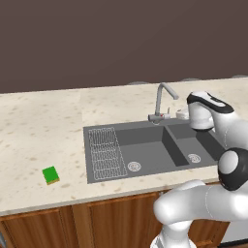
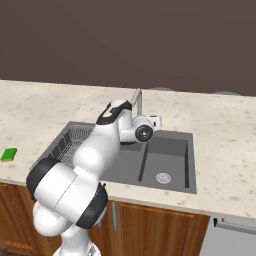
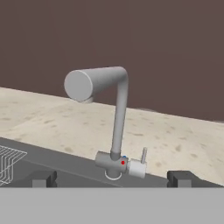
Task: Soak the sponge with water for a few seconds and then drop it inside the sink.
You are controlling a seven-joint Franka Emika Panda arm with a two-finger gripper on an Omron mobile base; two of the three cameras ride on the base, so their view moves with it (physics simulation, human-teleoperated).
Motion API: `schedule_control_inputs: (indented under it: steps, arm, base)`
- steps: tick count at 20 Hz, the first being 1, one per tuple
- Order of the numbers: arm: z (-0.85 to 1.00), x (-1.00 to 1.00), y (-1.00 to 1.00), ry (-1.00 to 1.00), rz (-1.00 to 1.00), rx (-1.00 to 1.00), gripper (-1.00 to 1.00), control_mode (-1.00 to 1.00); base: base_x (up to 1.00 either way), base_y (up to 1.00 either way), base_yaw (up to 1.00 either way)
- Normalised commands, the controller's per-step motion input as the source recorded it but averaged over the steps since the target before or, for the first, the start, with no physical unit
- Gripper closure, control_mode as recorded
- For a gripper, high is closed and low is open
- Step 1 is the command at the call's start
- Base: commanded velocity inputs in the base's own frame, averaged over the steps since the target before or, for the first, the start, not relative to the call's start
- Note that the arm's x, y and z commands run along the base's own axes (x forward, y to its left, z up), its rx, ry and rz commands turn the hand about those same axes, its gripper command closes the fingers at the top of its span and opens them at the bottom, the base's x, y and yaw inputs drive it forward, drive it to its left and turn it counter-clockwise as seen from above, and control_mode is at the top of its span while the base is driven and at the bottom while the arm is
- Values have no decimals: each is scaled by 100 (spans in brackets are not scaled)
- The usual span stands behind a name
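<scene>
a speckled counter (image 1: 43,121) holds the dark sink (image 1: 145,150). the sponge (image 1: 50,175) lies on the counter well left of it, untouched. the gripper (image 3: 111,177), jaws apart and empty, faces the faucet (image 3: 114,113); no water runs, so everything remains.

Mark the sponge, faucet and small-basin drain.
sponge (image 1: 50,174): left base view, green top face.
faucet (image 3: 118,114): hand view, upright neck.
small-basin drain (image 2: 163,177): right base view, centre of the silver ring.
</scene>
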Motion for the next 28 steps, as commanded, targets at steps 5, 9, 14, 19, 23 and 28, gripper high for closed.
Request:
schedule_control_inputs:
  steps: [5, 9, 14, 19, 23, 28]
  arm:
    - [0, 0, 0, 0, 2, 0, -100, -100]
    - [0, 0, -13, 0, 9, 3, -100, -100]
    - [0, 0, -14, 0, 11, 5, -100, -100]
    - [0, 0, -8, 0, 10, 3, -100, -100]
    - [0, 0, 0, 0, 8, 0, -100, -100]
    - [-4, 5, 0, 0, 11, 1, -100, -100]
  base:
    - [0, 0, 0]
    - [0, 0, 0]
    - [0, 0, 0]
    - [0, 0, 0]
    - [0, 0, 0]
    - [0, 0, 0]
